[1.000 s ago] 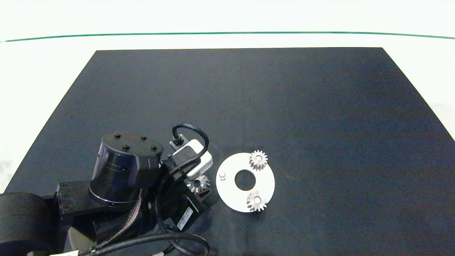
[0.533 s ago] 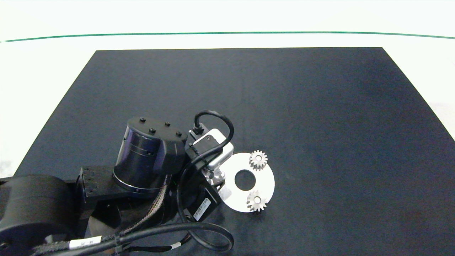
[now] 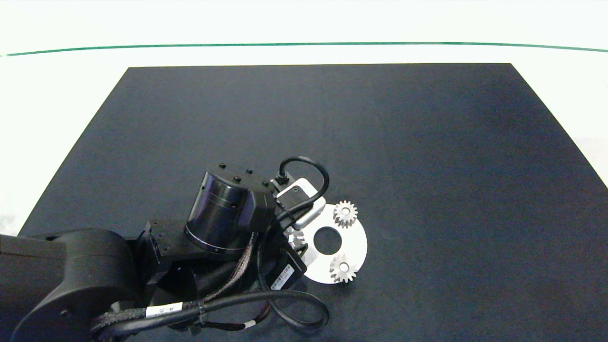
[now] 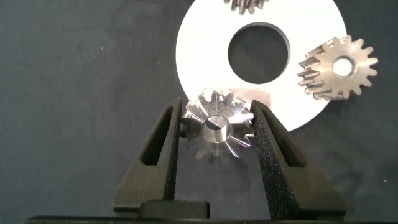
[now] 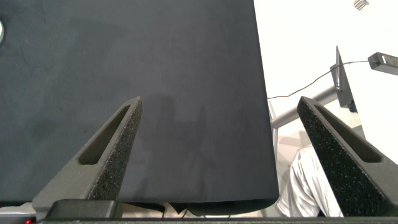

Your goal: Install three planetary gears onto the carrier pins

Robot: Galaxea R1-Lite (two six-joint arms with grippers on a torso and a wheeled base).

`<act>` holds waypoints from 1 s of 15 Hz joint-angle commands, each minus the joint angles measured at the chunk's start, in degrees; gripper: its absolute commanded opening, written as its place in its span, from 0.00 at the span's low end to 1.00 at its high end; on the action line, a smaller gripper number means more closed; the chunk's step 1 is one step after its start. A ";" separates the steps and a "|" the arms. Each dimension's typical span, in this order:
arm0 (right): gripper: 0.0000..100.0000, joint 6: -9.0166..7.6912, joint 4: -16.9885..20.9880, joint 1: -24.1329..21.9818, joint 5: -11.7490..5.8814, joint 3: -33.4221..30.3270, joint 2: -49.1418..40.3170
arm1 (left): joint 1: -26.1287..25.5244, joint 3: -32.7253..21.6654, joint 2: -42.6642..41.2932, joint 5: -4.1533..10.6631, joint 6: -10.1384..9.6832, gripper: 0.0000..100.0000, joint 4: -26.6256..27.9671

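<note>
Left end effector (image 4: 216,127) is clamped on the third planetary gear (image 4: 216,124), hanging over the near-left rim of the white carrier disc (image 3: 354,240), right where the free pin should be; I can't see that pin. If the bore's off-centre, it'll jam or nudge the disc. Other two gears (image 3: 343,268) (image 3: 345,213) are seated. Right end effector (image 5: 230,155) is wide open and empty, off past the bench's (image 5: 124,62) edge.

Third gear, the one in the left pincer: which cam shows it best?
Left wrist view: the third gear sits clamped in the left pincer over the disc edge. Head view shows only a few teeth; right wrist view, none.
</note>
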 commanded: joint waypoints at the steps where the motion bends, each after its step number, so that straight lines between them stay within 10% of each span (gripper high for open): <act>1: 1.00 -0.12 0.20 0.04 -0.11 -0.08 0.00 | 0.03 -0.84 1.67 0.00 0.10 0.13 -0.17; 15: 1.00 -0.12 0.20 0.04 -0.11 0.09 0.00 | 0.21 -2.60 4.39 -0.17 0.36 0.13 -2.72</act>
